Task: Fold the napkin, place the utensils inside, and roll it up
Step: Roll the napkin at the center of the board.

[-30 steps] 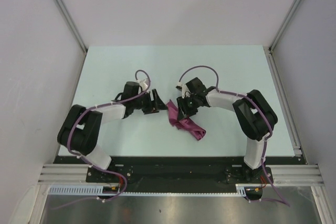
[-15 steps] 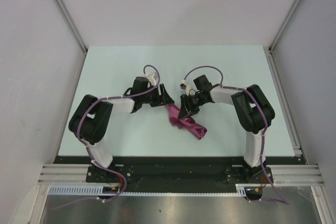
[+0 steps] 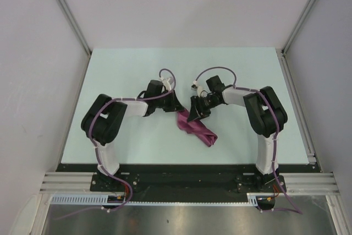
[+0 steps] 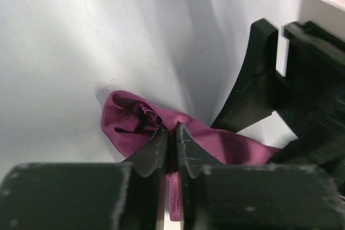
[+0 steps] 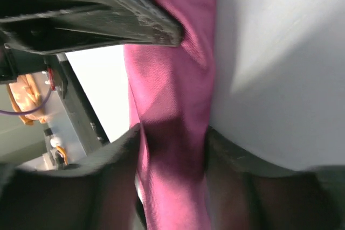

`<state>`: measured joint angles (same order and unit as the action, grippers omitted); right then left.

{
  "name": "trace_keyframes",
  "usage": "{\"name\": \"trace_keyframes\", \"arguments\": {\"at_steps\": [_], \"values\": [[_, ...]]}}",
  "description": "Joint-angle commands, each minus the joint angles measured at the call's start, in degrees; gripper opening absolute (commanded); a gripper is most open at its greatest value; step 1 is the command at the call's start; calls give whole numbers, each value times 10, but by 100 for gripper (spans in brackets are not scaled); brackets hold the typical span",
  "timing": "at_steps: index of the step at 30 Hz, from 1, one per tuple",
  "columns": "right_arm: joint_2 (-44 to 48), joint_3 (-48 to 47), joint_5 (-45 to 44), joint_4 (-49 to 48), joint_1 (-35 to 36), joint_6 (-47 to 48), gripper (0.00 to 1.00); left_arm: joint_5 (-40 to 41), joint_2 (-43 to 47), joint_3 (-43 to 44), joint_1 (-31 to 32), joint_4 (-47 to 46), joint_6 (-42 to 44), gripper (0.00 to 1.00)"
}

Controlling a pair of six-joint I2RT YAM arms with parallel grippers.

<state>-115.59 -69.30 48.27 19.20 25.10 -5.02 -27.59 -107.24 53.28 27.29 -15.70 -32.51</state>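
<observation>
The maroon napkin lies crumpled in a long bunch on the pale table, between the two arms. My left gripper is at its upper end. In the left wrist view that gripper is shut on a raised fold of the napkin. My right gripper is right beside it on the same end. In the right wrist view its jaws stand apart, with a band of the napkin lying loosely between them. The utensils are out of view.
The right gripper's black fingers stand close behind the napkin in the left wrist view. Part of the left gripper crosses the top of the right wrist view. White walls and metal rails border the table.
The left arm has reached right to the napkin's upper end, and its jaws have shut on a fold. The right gripper's jaws have widened around the cloth.
</observation>
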Motion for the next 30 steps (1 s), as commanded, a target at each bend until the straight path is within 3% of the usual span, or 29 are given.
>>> {"name": "trace_keyframes", "arguments": {"at_steps": [1, 6, 8, 12, 16, 23, 30], "values": [[-3, -8, -105, 11, -9, 31, 69, -7, -17, 37, 4, 17, 3, 9], [96, 16, -193, -11, -7, -1, 87, 1, -30, 59, 3, 49, 1, 3], [133, 33, -230, -26, -1, -2, 89, 3, -36, 66, 3, 57, -2, 2], [207, 64, -411, -7, 64, 28, 91, 5, -43, 77, 4, 71, -6, 1], [243, 94, -499, 7, 149, 29, 91, 5, -51, 90, 3, 83, -12, 1], [252, 122, -526, 14, 219, 23, 93, 5, -66, 114, 3, 106, -15, 0], [203, 124, -537, 26, 232, 35, 91, 3, -68, 128, 3, 110, -16, 0]]}}
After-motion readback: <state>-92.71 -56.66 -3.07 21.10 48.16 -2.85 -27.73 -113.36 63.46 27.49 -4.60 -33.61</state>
